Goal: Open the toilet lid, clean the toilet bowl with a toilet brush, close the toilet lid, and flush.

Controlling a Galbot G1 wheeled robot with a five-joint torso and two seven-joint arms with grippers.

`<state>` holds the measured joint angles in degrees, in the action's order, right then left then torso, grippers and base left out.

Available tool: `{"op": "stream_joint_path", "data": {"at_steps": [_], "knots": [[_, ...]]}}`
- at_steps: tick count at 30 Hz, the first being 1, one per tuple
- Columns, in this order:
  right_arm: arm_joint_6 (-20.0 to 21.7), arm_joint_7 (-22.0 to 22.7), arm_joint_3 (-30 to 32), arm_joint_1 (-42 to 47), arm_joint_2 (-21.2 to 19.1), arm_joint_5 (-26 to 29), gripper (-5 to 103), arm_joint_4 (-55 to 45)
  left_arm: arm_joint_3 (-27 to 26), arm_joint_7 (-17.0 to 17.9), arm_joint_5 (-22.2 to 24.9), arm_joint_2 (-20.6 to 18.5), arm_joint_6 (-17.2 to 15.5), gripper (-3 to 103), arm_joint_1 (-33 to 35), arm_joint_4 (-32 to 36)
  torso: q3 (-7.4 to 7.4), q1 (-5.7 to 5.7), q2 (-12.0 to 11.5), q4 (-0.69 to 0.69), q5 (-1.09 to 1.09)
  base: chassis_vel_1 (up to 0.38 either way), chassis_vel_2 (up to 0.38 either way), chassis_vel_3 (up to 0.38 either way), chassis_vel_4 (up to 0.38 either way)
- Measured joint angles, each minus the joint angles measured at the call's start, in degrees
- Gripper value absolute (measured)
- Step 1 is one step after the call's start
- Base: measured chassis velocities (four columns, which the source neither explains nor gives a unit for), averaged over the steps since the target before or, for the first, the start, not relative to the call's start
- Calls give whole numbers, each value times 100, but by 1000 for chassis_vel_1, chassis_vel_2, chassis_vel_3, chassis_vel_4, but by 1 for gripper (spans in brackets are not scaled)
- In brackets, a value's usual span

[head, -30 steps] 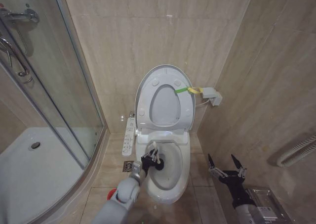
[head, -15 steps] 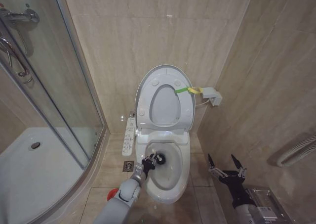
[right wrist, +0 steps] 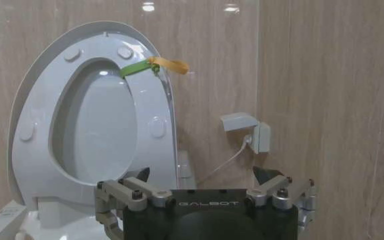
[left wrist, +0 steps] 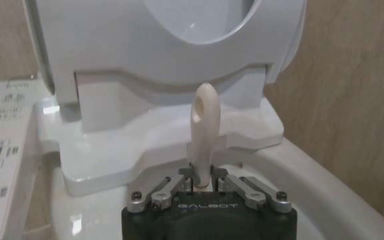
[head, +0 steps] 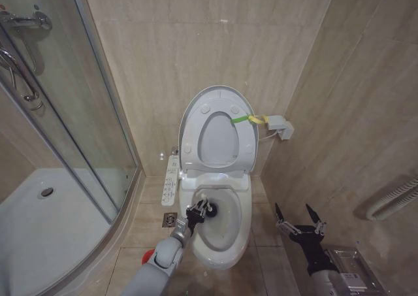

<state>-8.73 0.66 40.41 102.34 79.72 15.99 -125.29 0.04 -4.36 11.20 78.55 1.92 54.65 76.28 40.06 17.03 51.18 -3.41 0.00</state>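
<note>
Left tool [left wrist: 203, 186] clamping toilet brush [left wrist: 203, 130] handle over toilet bowl [head: 243, 234], right tool [head: 297, 215] spread open

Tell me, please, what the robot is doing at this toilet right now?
The left end effector is shut on the thin white-handled toilet brush, holding it over the left side of the white ceramic toilet bowl. The large white plastic toilet lid stands raised against the wall with the seat. The right end effector hangs open beside the toilet, holding nothing.
</note>
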Motion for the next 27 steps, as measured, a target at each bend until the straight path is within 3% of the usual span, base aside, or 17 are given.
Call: {"op": "stream_joint_path", "data": {"at_steps": [10, 13, 27], "knots": [[0, 0, 0, 0, 0, 0, 100, 0, -137, -33, -298, -6, 178, 18, 252, 373, 0, 0, 0, 0, 0, 0, 0, 0, 0], [0, 0, 0, 0, 0, 0, 100, 0, -229, -95, -541, -31, 290, 18, 495, 761, 0, 0, 0, 0, 0, 0, 0, 0, 0], [0, 0, 0, 0, 0, 0, 100, 0, -175, 23, -610, -1, 280, 18, 966, 1352, 0, 0, 0, 0, 0, 0, 0, 0, 0]]}}
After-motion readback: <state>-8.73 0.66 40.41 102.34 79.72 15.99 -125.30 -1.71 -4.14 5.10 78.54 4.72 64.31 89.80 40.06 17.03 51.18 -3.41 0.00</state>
